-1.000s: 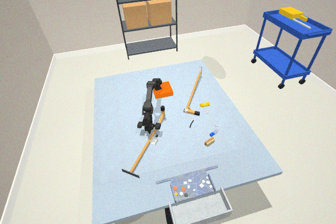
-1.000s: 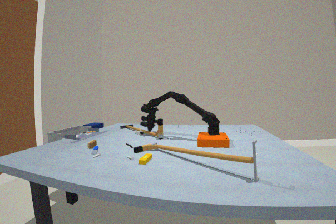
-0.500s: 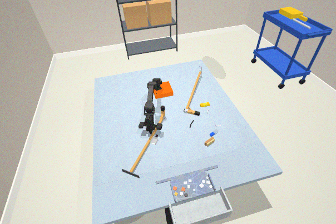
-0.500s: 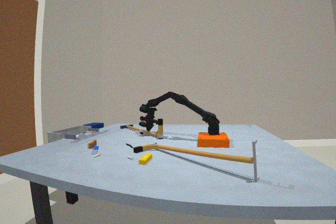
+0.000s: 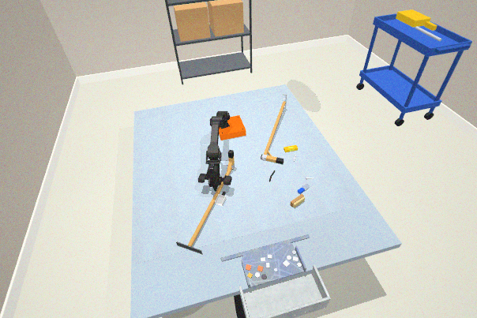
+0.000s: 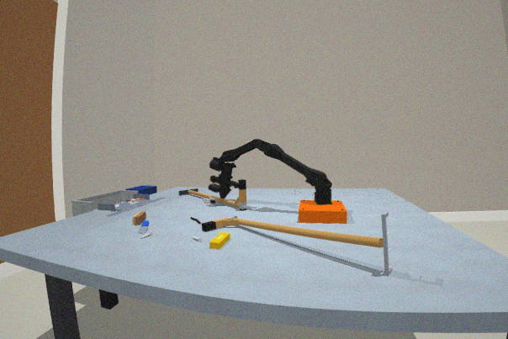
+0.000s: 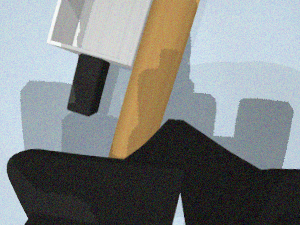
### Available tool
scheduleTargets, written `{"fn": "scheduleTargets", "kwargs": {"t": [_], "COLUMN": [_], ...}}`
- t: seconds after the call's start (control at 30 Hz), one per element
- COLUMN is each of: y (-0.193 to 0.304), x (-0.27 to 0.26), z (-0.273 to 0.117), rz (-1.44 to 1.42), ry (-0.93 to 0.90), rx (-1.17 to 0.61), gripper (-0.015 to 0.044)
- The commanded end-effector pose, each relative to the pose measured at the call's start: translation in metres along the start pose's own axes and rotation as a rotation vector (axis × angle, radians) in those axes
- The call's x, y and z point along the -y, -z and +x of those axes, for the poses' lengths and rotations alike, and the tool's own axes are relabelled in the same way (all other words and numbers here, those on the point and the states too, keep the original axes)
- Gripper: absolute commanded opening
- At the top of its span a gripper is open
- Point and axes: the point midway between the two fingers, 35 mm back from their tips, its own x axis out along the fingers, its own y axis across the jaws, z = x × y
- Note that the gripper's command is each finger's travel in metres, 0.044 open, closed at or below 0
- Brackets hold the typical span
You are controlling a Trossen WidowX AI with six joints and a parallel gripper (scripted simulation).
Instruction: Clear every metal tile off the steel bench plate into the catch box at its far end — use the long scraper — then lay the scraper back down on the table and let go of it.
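Observation:
The long scraper (image 5: 205, 215) (image 6: 209, 197) (image 7: 161, 55) has a wooden handle and a dark blade (image 5: 189, 248). It lies slanted on the table, its shaft right beside a small white piece (image 5: 221, 200) (image 7: 101, 17). My gripper (image 5: 215, 185) (image 6: 223, 193) (image 7: 174, 126) is shut and hangs low right over the handle. The handle runs beside and under the fingers, not between them. The steel bench plate (image 5: 253, 256) carries several small white, orange and dark tiles (image 5: 286, 263). The grey catch box (image 5: 276, 282) (image 6: 97, 201) sits at its outer end, past the table edge.
A second long wooden tool with a thin metal hook (image 5: 274, 130) (image 6: 311, 232) lies to the right of the orange arm base (image 5: 233, 127) (image 6: 322, 211). Small bits lie nearby: a yellow block (image 5: 291, 148) (image 6: 219, 240), a wooden block (image 5: 297, 200), a blue piece (image 5: 302, 188). A grey bar (image 5: 264, 248) borders the plate.

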Motion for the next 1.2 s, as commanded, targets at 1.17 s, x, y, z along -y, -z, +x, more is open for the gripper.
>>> {"fn": "scheduleTargets", "kwargs": {"t": [1.17], "y": [-0.008], "x": [-0.045], "z": [0.003], "rz": [-0.001], "ry": [-0.019], "rx": [0.036], "gripper": [0.0]}}
